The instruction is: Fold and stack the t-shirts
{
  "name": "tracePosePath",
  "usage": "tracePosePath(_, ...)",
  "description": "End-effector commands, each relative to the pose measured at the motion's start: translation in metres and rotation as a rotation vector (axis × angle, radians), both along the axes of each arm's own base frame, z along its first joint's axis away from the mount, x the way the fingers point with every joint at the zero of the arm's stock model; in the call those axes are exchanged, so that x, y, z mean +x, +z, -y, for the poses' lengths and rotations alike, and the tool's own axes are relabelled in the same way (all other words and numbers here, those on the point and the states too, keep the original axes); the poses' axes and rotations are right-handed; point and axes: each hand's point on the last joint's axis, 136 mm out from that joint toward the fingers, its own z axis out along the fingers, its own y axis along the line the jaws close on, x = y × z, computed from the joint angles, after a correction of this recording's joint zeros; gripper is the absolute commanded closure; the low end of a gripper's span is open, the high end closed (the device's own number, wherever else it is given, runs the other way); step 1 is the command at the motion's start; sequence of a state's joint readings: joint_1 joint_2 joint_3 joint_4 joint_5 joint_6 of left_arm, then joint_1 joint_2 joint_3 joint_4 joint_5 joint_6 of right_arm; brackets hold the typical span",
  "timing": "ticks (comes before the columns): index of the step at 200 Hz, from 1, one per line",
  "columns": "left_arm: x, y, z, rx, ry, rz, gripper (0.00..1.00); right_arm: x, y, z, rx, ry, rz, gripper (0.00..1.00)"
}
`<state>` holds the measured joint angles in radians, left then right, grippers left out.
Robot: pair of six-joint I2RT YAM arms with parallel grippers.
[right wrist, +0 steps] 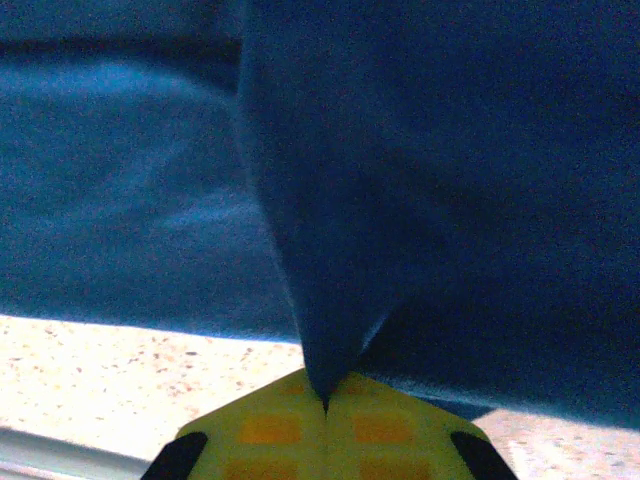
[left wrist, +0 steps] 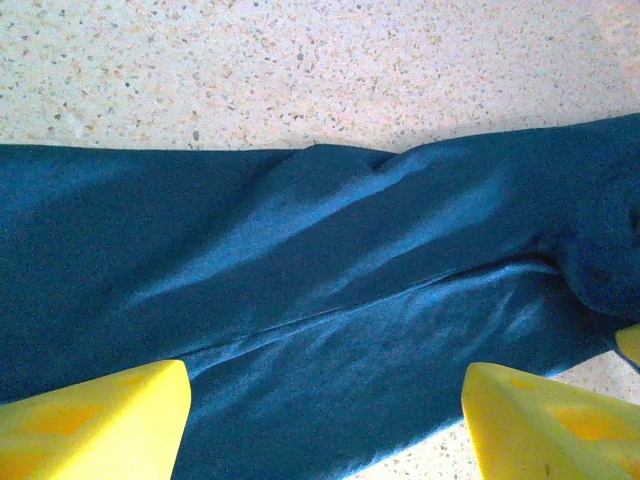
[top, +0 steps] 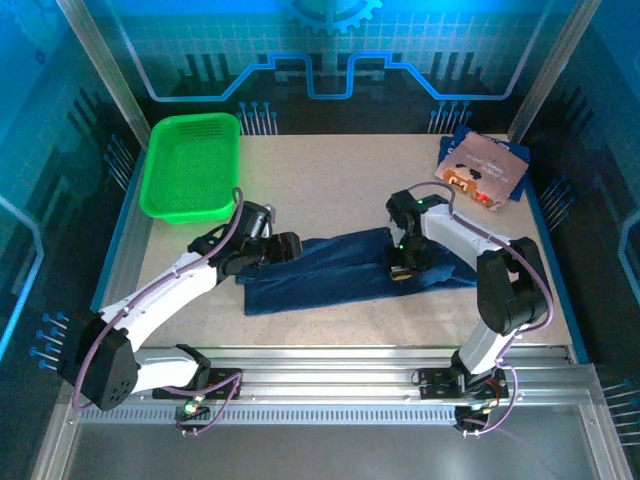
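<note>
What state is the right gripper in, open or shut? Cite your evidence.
Shut. In the right wrist view, the right gripper has its yellow fingers pressed together, pinching a fold of the trousers.

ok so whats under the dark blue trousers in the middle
Speckled tabletop shows along the edges of the trousers, so they lie on that. Anything beneath the cloth itself is covered. The right fingers pinch one fold.
</note>
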<state>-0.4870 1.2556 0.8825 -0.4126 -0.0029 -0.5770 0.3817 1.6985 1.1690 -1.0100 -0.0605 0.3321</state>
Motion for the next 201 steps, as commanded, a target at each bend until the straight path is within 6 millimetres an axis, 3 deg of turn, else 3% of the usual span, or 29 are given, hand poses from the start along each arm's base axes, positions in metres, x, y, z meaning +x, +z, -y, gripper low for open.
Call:
tracePosePath(1, 0.000, -0.012, 0.003, -0.008, -0.016, -0.032, 0.27, -0.016, -0.016, -0.015, 0.022, -0.022, -0.103, 1.00)
tracePosePath(32, 0.002, -0.015, 0.010, -0.029, -0.030, -0.045, 0.28, -0.011, -0.024, -0.011, -0.002, -0.035, -0.107, 0.98)
tracePosePath(40, 0.002, -0.015, 0.012, -0.033, -0.034, -0.047, 0.28, -0.011, -0.021, -0.015, 0.020, -0.031, -0.107, 0.97)
tracePosePath(53, 0.002, -0.017, 0.013, -0.036, -0.039, -0.050, 0.29, -0.010, -0.015, -0.023, 0.062, -0.024, -0.105, 0.86)
tracePosePath(86, 0.006, -0.018, 0.018, -0.046, -0.048, -0.050, 0.29, -0.011, 0.007, -0.029, 0.140, -0.034, -0.089, 0.85)
tracePosePath(93, 0.007, -0.017, 0.020, -0.052, -0.054, -0.047, 0.29, -0.010, 0.008, -0.029, 0.146, -0.045, -0.088, 0.79)
tracePosePath(107, 0.011, -0.018, 0.025, -0.063, -0.064, -0.053, 0.29, -0.011, 0.008, -0.029, 0.160, -0.057, -0.117, 0.55)
tracePosePath(127, 0.017, -0.014, 0.035, -0.074, -0.087, -0.044, 0.29, -0.009, 0.019, -0.025, 0.161, -0.076, -0.087, 0.52)
tracePosePath(142, 0.023, -0.008, 0.044, -0.086, -0.110, -0.025, 0.29, -0.006, 0.036, -0.007, 0.165, -0.156, -0.030, 0.48)
tracePosePath(158, 0.032, -0.003, 0.058, -0.106, -0.145, -0.017, 0.29, -0.008, 0.046, 0.034, 0.120, -0.291, 0.007, 0.46)
tracePosePath(178, 0.045, 0.003, 0.083, -0.131, -0.202, -0.015, 0.29, -0.017, 0.039, 0.090, 0.052, -0.458, 0.017, 0.47)
tracePosePath(201, 0.060, 0.011, 0.123, -0.154, -0.300, -0.004, 0.29, -0.017, 0.023, 0.120, 0.095, -0.584, 0.030, 0.49)
